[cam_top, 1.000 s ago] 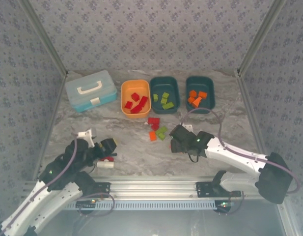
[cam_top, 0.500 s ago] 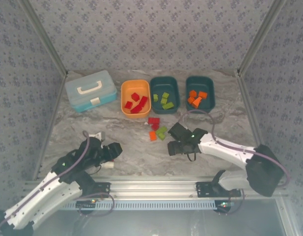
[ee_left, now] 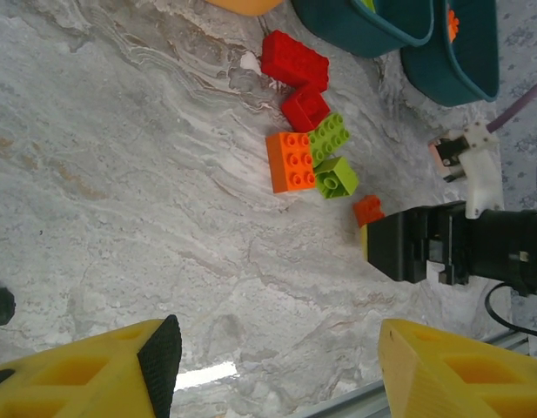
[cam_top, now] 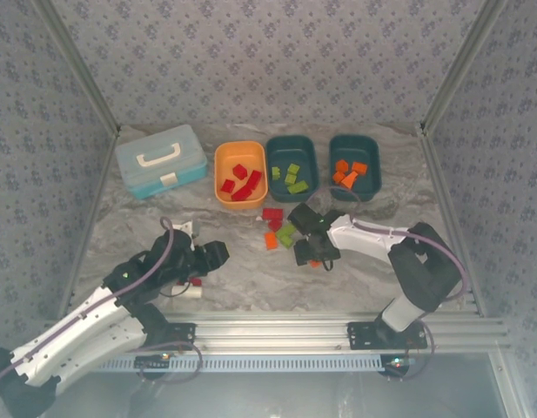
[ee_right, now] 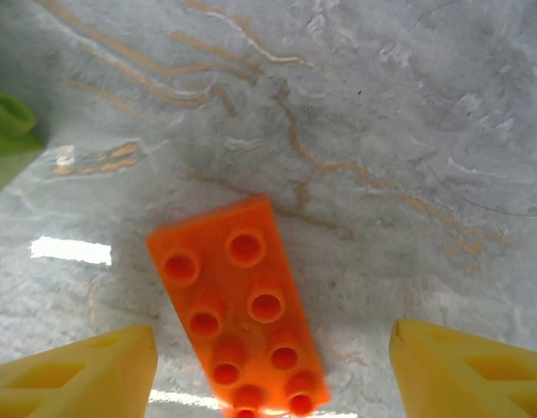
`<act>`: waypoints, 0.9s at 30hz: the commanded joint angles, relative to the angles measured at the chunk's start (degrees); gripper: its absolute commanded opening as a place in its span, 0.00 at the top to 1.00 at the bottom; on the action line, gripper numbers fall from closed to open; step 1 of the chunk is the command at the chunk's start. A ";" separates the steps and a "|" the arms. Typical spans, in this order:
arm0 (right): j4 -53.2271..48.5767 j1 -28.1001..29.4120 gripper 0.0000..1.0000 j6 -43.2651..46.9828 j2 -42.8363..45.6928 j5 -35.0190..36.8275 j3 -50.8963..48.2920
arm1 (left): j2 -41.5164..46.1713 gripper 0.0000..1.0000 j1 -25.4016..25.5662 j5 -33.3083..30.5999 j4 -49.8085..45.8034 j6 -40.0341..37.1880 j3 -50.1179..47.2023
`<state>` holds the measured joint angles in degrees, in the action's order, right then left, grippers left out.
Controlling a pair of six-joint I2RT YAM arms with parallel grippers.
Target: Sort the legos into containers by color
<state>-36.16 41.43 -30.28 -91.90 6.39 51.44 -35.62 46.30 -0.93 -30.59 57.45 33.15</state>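
Right end effector [ee_right: 272,348] released, fingers [ee_right: 77,374] straddling orange brick [ee_right: 238,305]; brick skewed, 11-to-5 o'clock. Closing may twist it, squirt it loose. Left end effector [ee_left: 277,344] released, empty.

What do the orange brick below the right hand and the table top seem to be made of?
Orange brick: probably moulded plastic, smooth, glossy, crisp round studs. Table top: grey marble look with tan veins, glossy with light reflections; real stone or printed laminate, I cannot tell.

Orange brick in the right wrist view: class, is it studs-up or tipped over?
Studs-up: the orange brick lies flat on the marble table, its round studs facing the camera.
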 commanded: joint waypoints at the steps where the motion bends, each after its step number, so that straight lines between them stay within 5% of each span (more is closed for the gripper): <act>1: 0.54 -2.39 0.31 1.45 -0.96 -2.03 0.76 | 0.47 0.36 0.42 -0.74 0.51 -1.98 2.74; 10: 1.45 -4.93 0.45 0.83 -2.23 -2.96 1.82 | -1.12 0.36 0.56 -0.28 2.93 -1.54 2.46; 18: 5.38 -3.65 0.71 -3.25 -1.82 -0.70 -0.64 | -4.94 0.36 2.85 -0.29 6.73 -1.64 1.91; 23: 0.68 -3.25 0.75 -3.99 5.89 3.18 1.92 | -9.01 0.36 5.12 -0.89 9.66 -1.47 2.66; 27: -4.03 -8.17 0.74 -1.36 10.87 3.81 7.82 | -13.70 0.37 6.08 -0.62 13.00 -1.38 3.83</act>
<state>-36.53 36.49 -32.62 -84.75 7.64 54.22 -47.27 51.81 -0.93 -21.74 56.45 35.00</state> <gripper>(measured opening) 0.284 0.637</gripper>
